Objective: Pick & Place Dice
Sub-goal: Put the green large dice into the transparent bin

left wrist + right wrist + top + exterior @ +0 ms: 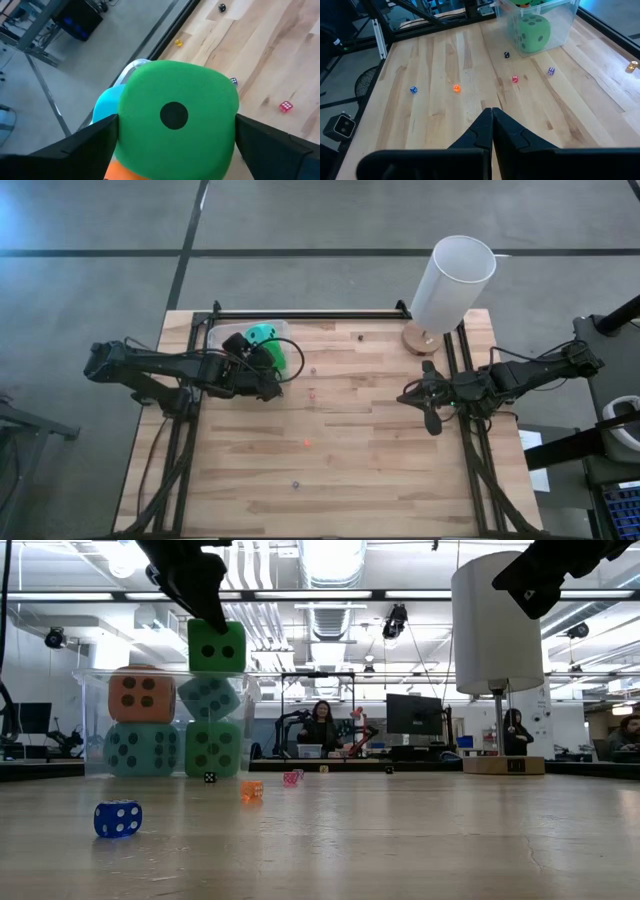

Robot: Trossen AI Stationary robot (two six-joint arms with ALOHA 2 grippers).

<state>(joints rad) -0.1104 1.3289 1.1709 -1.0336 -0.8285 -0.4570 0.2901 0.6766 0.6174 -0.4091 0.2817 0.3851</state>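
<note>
My left gripper (262,352) is over the clear tub (217,332) at the table's far left, open around a bright green die (177,115). In the low view that die (216,646) sits at the top of the pile. Under it in the tub are an orange die (140,695), a teal die (140,748), a second teal die (208,697) and another green die (212,748). Whether that die touches the pile, I cannot tell. My right gripper (492,117) hangs shut above the table's right side, touching nothing. My left gripper has the green die between its two fingers, one finger (95,142) at each of two opposite side faces (131,131). The one-pip face points back at the wrist camera. The fingers come from above, slanting down (205,600). The die is upright at the tub's top.
A tall white cylinder (452,280) on a wooden base stands at the far right. Tiny dice lie scattered on the wood: blue (118,818), orange (251,790), pink (515,79), purple (550,71), black (506,55). The table's middle and near part are otherwise bare wood.
</note>
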